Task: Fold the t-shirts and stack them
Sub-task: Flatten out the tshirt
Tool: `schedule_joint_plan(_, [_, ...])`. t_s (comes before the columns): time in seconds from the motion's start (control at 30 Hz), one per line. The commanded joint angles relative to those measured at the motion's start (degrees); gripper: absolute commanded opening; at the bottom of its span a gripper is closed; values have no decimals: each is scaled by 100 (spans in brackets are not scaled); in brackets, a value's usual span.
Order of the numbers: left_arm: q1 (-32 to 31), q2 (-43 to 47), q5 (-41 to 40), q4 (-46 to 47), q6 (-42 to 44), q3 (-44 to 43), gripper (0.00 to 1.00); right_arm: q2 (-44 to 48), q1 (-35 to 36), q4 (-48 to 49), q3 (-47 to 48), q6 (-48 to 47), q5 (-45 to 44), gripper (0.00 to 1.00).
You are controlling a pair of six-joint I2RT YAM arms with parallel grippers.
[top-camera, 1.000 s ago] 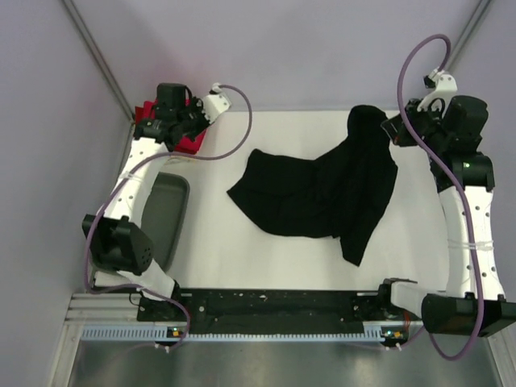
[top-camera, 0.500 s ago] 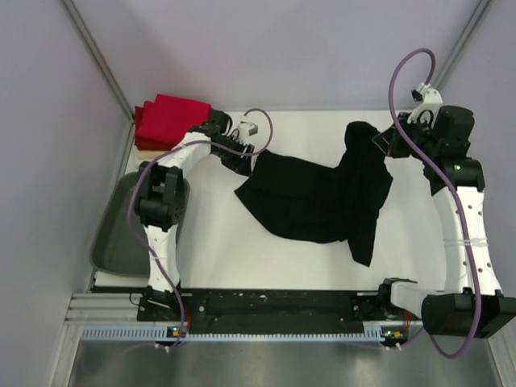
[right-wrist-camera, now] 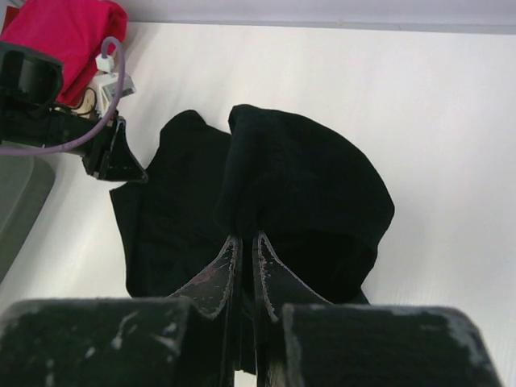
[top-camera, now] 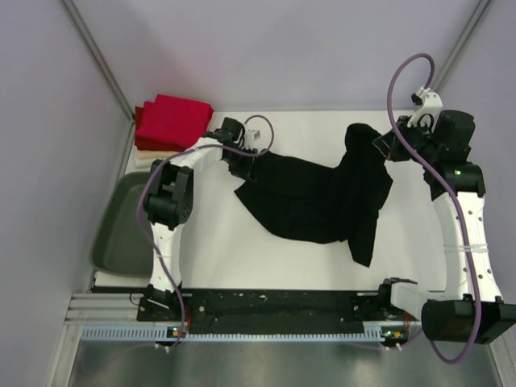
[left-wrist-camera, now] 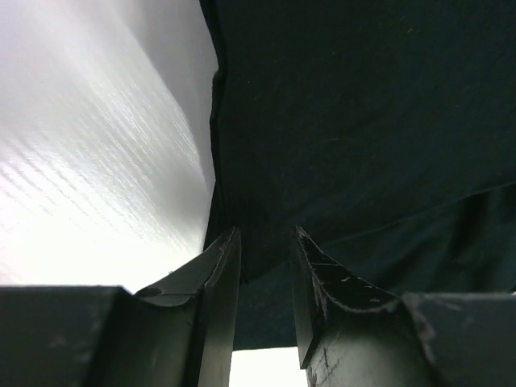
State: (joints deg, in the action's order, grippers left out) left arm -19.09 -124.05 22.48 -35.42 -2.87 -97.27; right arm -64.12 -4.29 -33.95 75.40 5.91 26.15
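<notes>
Grey plastic, the tub lay at the left edge of the table, with the folded red shirts behind it. From that red stack a second earlier, the left gripper had reached the left edge of the black shirt, fingers slightly apart around the hem. Farther right, the right gripper stayed pinched on the shirt's raised far corner.

The left gripper has swung away from the red folded shirts, which now lie uncovered. It has reached the left edge of the black t-shirt, fingers parted at the hem.
</notes>
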Motion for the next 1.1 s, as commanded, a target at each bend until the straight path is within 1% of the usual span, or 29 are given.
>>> schedule_joint_plan(0.0, [-24,-286,-252,-430,-91,-309,36,171,-36,267,28,-99,30,0])
schedule_joint_plan(0.17, [-33,-243,-411,-527,-47,-187,36,154,-28,267,37,-134,74,0])
schedule_joint_plan(0.33, [-42,178,-788,-387,120,85,41,180,-28,267,37,-143,83,0])
schedule_joint_plan(0.4, [-42,319,-815,-291,199,234,43,171,-36,275,37,-160,83,0])
schedule_joint_plan(0.6, [-121,180,-701,-422,243,270,39,154,-36,275,10,-169,74,0])
schedule_joint_plan(0.67, [-139,109,-605,-448,243,218,36,171,-28,267,19,-187,83,0])
schedule_joint_plan(0.8, [-217,-14,-271,-597,243,86,22,163,-28,267,1,-187,48,0])
schedule_joint_plan(0.87, [-296,-23,-157,-685,419,60,17,163,-36,275,-16,-187,39,0])
schedule_joint_plan(0.93, [-341,-14,27,-765,446,42,7,163,-36,284,-16,-169,13,0])
schedule_joint_plan(0.97, [-323,-23,159,-800,446,16,0,163,-28,267,-7,-169,-22,0])
schedule_joint_plan(1.07, [-280,29,484,-949,385,-169,0,136,-36,267,-7,-143,-93,0])
